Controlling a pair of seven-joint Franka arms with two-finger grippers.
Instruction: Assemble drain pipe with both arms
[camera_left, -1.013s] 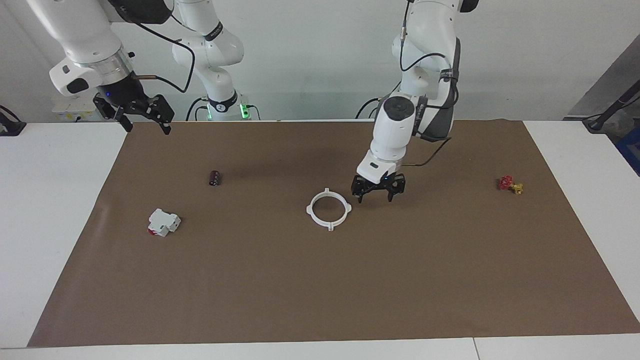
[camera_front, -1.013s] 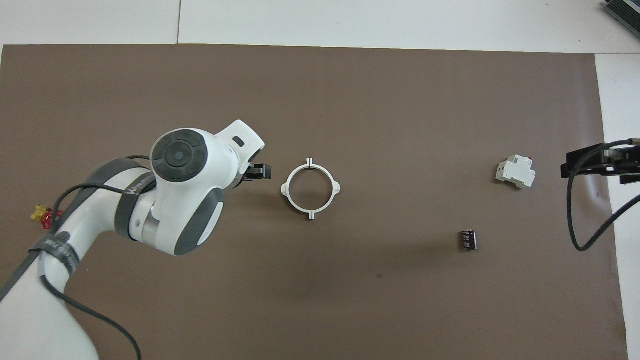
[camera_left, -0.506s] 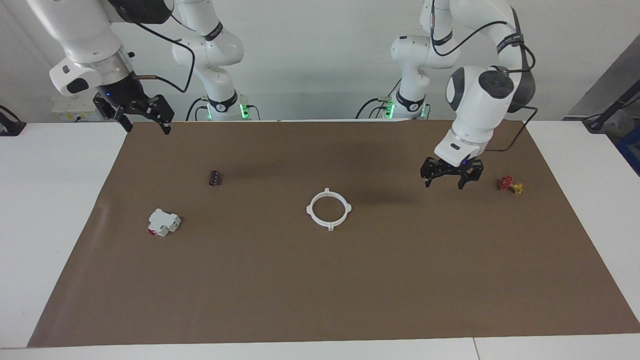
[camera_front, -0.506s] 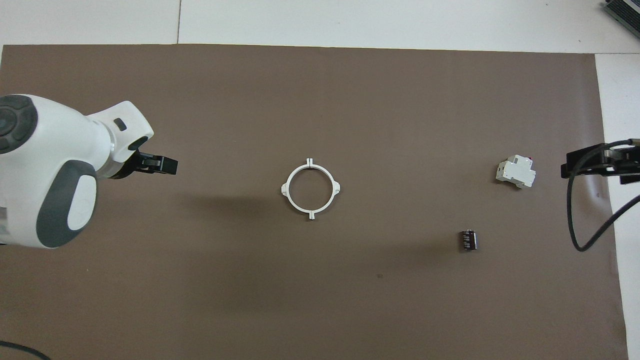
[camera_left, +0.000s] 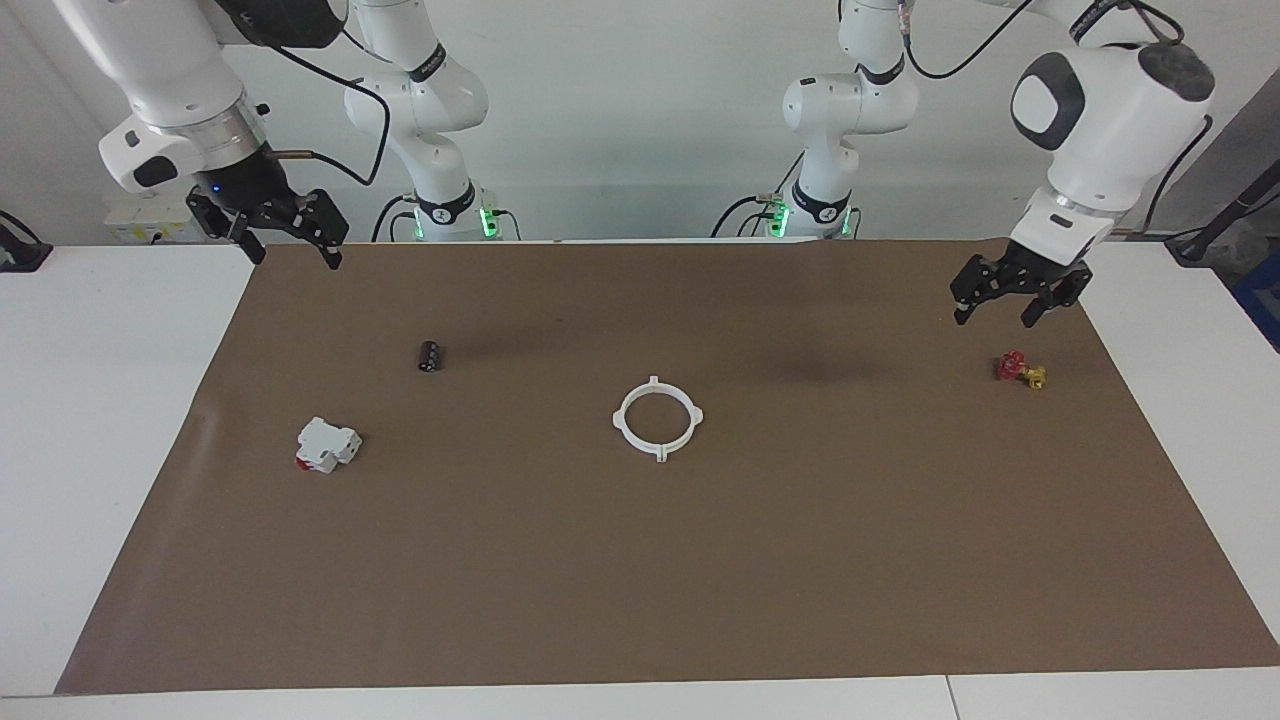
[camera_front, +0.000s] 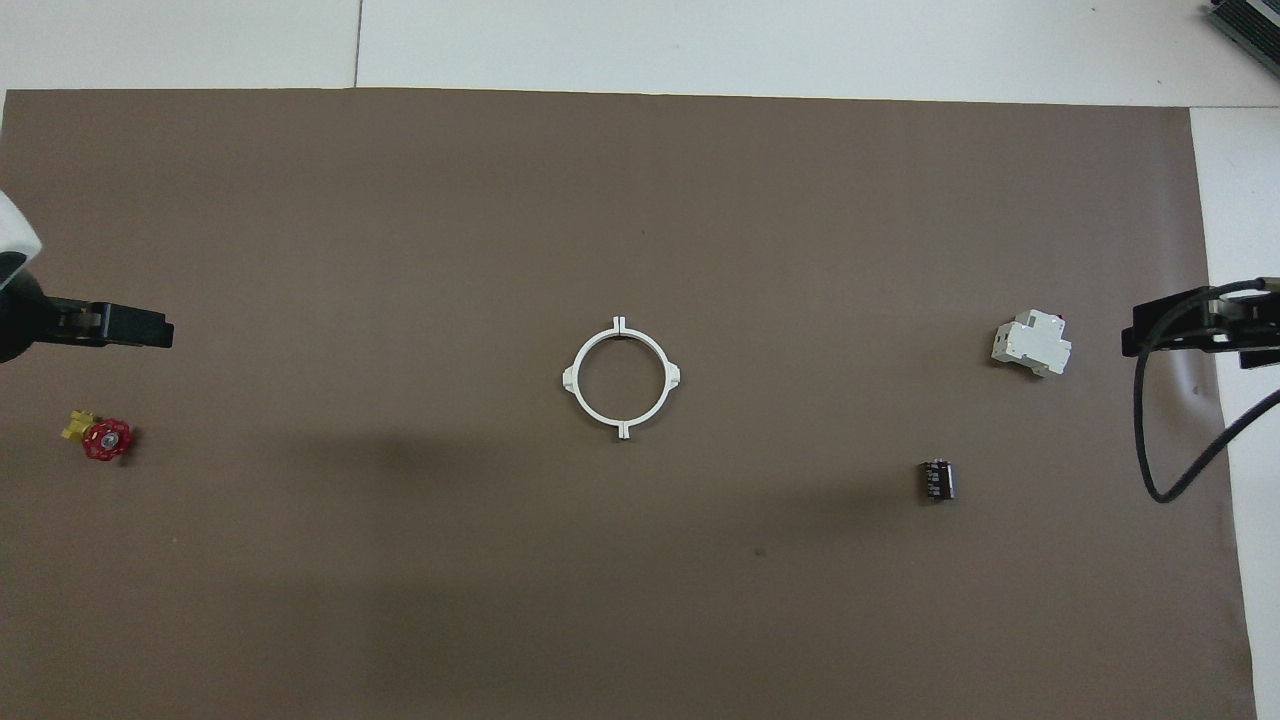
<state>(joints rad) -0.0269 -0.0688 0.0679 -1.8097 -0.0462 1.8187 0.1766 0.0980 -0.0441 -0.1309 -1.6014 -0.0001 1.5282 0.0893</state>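
My two white half-rings lie joined as one flat ring (camera_left: 657, 417) near the middle of the brown mat (camera_left: 640, 580), its four small tabs pointing to twelve, three, six and nine o'clock in the overhead view. Nothing of mine touches it. My left gripper (camera_left: 1010, 300) hangs in the air over the mat's edge at the left arm's end of the table, fingers spread wide and holding nothing; taking the ring as the centre of the dial in the overhead view, it sits out at about nine o'clock. Just below it on the mat lies the little red-and-yellow valve (camera_left: 1021, 369), apart from the fingers. My right gripper (camera_left: 292, 245) waits raised over the mat's edge at the right arm's end, also spread and empty, out toward three o'clock from the ring in the overhead view. On that side rest a white box with a red end (camera_left: 326, 445), at about three o'clock from the ring, and a small dark cylinder (camera_left: 430, 356) at roughly four o'clock, both well apart from the ring.
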